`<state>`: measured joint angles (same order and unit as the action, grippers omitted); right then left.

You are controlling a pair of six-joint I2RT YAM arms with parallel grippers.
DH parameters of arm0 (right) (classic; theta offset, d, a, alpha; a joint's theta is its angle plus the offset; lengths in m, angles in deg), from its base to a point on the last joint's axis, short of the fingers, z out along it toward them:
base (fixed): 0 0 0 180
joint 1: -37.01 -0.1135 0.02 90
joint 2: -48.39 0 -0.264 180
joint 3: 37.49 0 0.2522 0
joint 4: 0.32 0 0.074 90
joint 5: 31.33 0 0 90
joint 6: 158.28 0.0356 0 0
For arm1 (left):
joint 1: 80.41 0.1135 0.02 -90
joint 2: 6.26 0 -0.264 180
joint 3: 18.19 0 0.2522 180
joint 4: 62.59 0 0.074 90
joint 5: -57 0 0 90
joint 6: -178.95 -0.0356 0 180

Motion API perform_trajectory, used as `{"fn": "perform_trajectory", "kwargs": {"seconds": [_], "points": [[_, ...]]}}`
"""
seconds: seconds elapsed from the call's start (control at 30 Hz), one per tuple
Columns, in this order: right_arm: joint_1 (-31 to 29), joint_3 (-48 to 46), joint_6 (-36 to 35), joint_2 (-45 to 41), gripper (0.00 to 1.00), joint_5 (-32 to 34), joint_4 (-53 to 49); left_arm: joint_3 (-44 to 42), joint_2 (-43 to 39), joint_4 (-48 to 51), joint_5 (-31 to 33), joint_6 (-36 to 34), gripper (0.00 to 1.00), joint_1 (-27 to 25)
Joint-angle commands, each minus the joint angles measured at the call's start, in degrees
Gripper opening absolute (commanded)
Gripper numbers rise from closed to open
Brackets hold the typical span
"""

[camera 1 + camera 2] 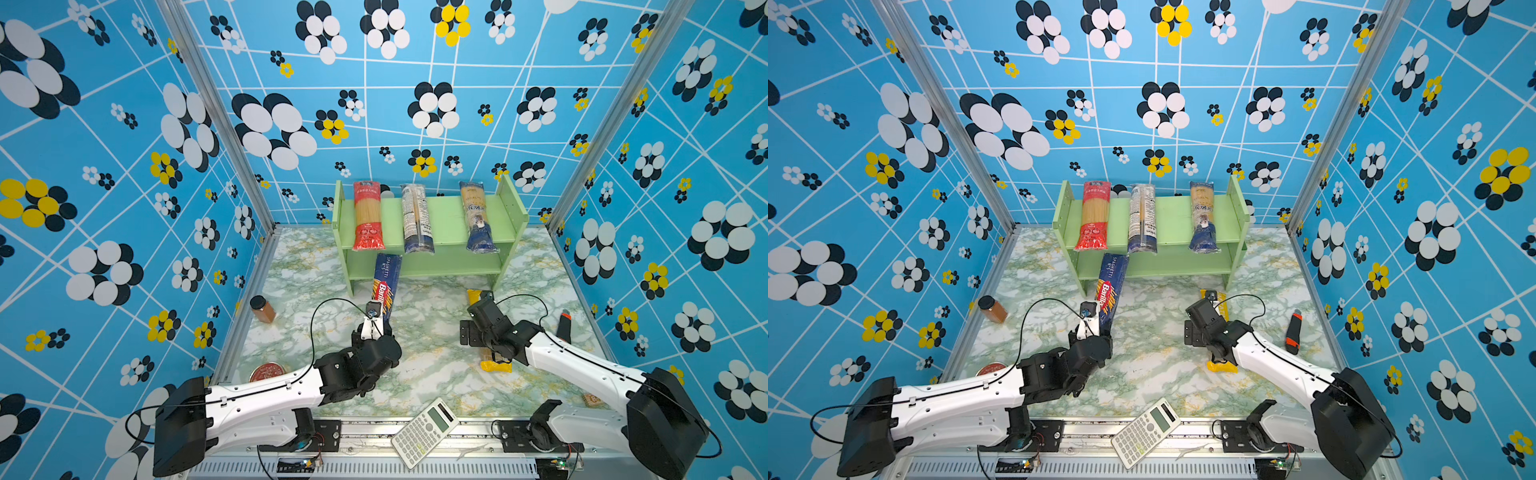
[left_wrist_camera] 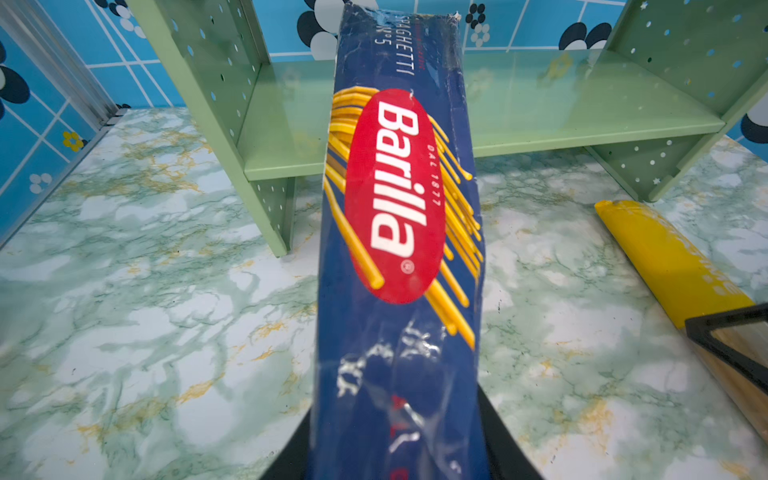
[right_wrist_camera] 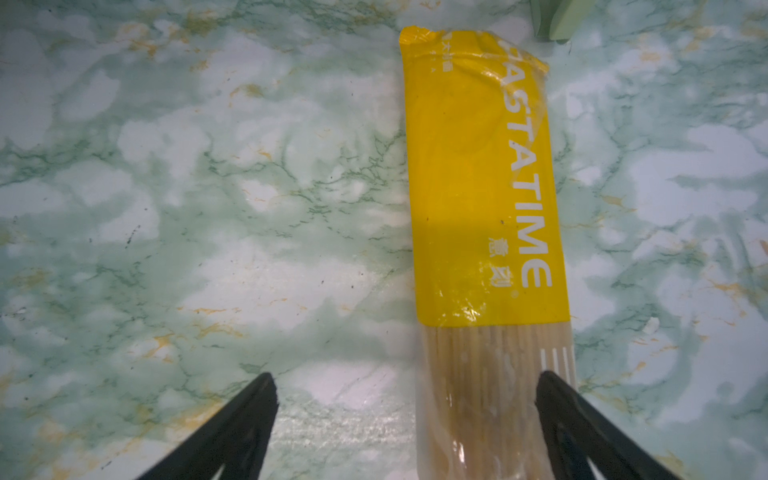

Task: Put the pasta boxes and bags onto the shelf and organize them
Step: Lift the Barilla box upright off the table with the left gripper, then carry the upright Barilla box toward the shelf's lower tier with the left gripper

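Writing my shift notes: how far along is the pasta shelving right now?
Done: the red bag, clear-navy bag and yellow-navy bag lie on the shelf's top tier. In hand: the left gripper is shut on the Barilla box, whose far end points toward the lower tier. Left: the yellow bag lies on the table, with the right gripper open above it.

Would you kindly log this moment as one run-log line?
left hand: shut on Barilla box, tip toward shelf lower tier | right hand: open over yellow bag | top tier: red-ended bag, clear-navy bag, yellow-navy bag
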<state>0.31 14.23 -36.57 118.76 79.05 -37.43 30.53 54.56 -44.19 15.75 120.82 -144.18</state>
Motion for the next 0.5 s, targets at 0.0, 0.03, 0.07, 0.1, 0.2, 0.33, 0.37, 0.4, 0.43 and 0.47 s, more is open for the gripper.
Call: {"fn": "perform_trajectory", "kwargs": {"seconds": [0.0,0.03,0.07,0.1,0.2,0.33,0.37,0.4,0.43,0.47], "points": [[0.37,0.7,-0.66,-0.06,0.99,-0.3,0.3,4.87,0.98,-8.32,1.87,-3.02,0.0,2.27],[0.33,0.67,-0.63,-0.06,0.99,-0.18,0.22,5.26,1.58,-8.62,1.72,-3.28,0.0,2.62],[0.34,0.72,-0.68,-0.06,0.99,-0.15,0.16,5.7,2.29,-9.17,1.53,-3.8,0.0,3.06],[0.33,0.72,-0.76,-0.06,0.99,-0.08,0.16,6.05,3.0,-9.77,1.18,-4.1,0.0,3.55],[0.33,0.98,-0.99,0.37,0.99,-0.08,0.33,7.36,5.18,-11.57,-0.69,-4.85,0.0,5.25],[0.34,1.61,-1.33,1.32,0.99,-0.23,0.28,10.15,8.68,-11.96,-1.64,-5.42,0.0,6.62],[0.39,1.84,-1.45,1.59,0.99,-0.25,0.37,10.67,9.53,-12.43,-1.92,-5.67,0.0,7.09],[0.4,1.89,-1.47,1.78,0.99,-0.3,0.33,11.05,10.29,-13.02,-2.14,-5.88,0.0,7.48],[0.42,2.0,-1.55,1.94,0.99,-0.34,0.33,11.3,10.84,-13.57,-2.36,-6.03,0.0,7.81],[0.41,2.12,-1.64,2.05,0.99,-0.42,0.55,11.51,11.43,-14.41,-2.66,-6.2,0.0,8.23]]}}
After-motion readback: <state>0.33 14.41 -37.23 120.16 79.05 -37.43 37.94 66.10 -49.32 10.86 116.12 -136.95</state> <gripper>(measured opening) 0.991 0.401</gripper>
